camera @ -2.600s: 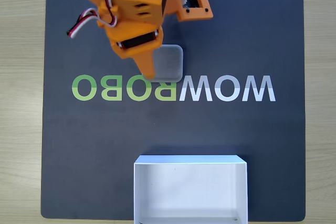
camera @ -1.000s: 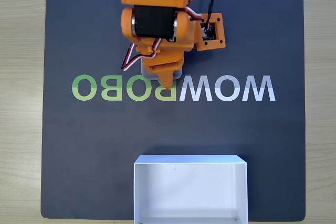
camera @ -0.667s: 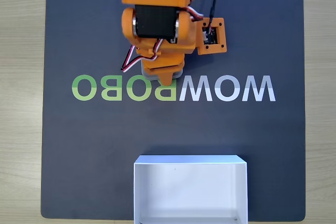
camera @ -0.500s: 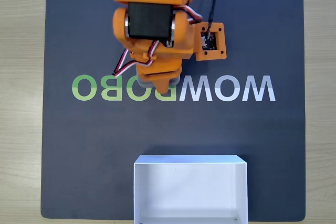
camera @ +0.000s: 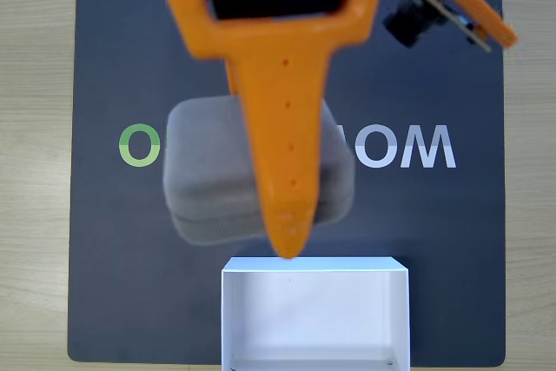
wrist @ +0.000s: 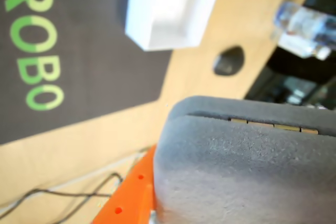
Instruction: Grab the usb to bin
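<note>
Your end effector (camera: 287, 245) grips the usb (camera: 208, 171) and holds it high above the mat (camera: 104, 241), close to the fixed camera, its tip just short of the bin (camera: 313, 268), clearing the wall before release

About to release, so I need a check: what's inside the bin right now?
In the fixed view the bin shows a plain white floor with nothing lying in it. The usb is held in the gripper, just short of its near wall. The bin's bottom edge runs out of frame.
</note>
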You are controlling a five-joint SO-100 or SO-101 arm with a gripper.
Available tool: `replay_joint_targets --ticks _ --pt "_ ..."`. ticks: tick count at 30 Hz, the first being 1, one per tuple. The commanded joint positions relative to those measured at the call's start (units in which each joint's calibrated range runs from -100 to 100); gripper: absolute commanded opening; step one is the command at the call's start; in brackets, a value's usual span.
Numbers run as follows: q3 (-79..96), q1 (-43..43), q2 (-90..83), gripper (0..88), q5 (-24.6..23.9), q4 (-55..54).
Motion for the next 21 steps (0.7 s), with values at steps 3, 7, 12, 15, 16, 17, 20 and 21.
replay_joint_targets --ticks 3,7,12,15,16,17,20,21 --pt "-15.02 -0.21 12.66 10.6 0.21 -0.21" --pt "-25.5 -0.29 26.05 10.6 0.16 -0.21" --pt "-32.18 -1.3 38.69 10.6 -0.16 -1.17" --pt "-33.0 -2.31 43.26 10.6 -0.16 -5.53" --pt "-32.64 -2.65 44.37 10.6 -0.16 -7.63" --pt "-32.18 -2.82 45.3 10.6 -0.05 -9.72" --pt "-31.91 -3.07 47.93 10.6 0.16 -15.57" --pt "-31.91 -3.24 48.69 10.6 0.21 -17.49"
